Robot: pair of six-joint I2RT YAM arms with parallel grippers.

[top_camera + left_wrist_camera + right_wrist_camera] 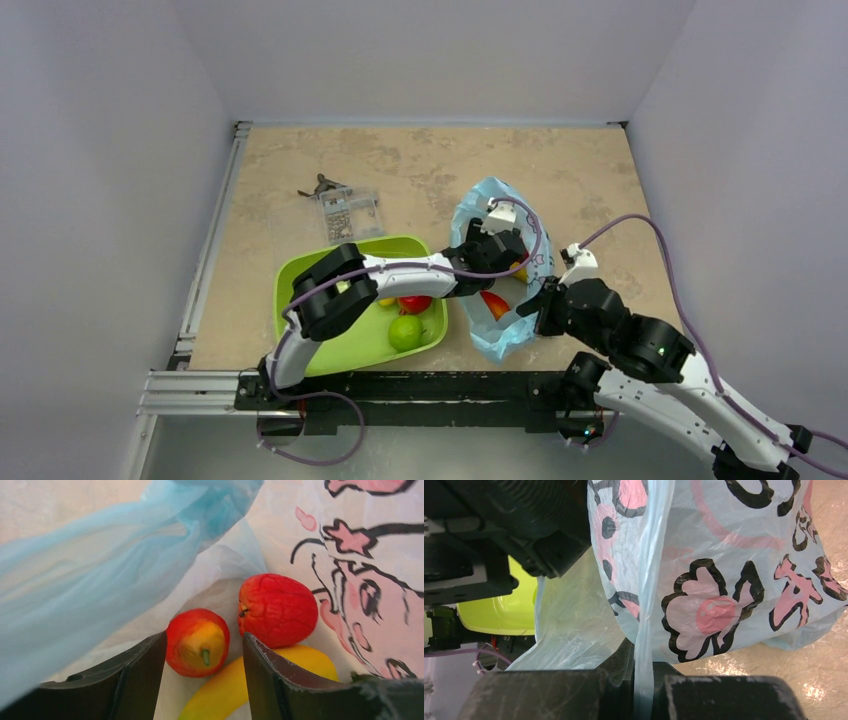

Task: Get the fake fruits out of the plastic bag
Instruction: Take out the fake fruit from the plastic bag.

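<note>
Our left gripper sits inside the crinkly light blue plastic bag, jaws wide with a small glossy red-yellow apple between them, beside a red round fruit and yellow banana; our right gripper pinches the bag's rim

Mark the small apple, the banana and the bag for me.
Apple [200, 640]: left wrist view, on its yellow patch above the stem.
Banana [222, 690]: left wrist view, on the yellow stretch just below the apple.
Bag [729, 555]: right wrist view, on its printed outer wall.
</note>
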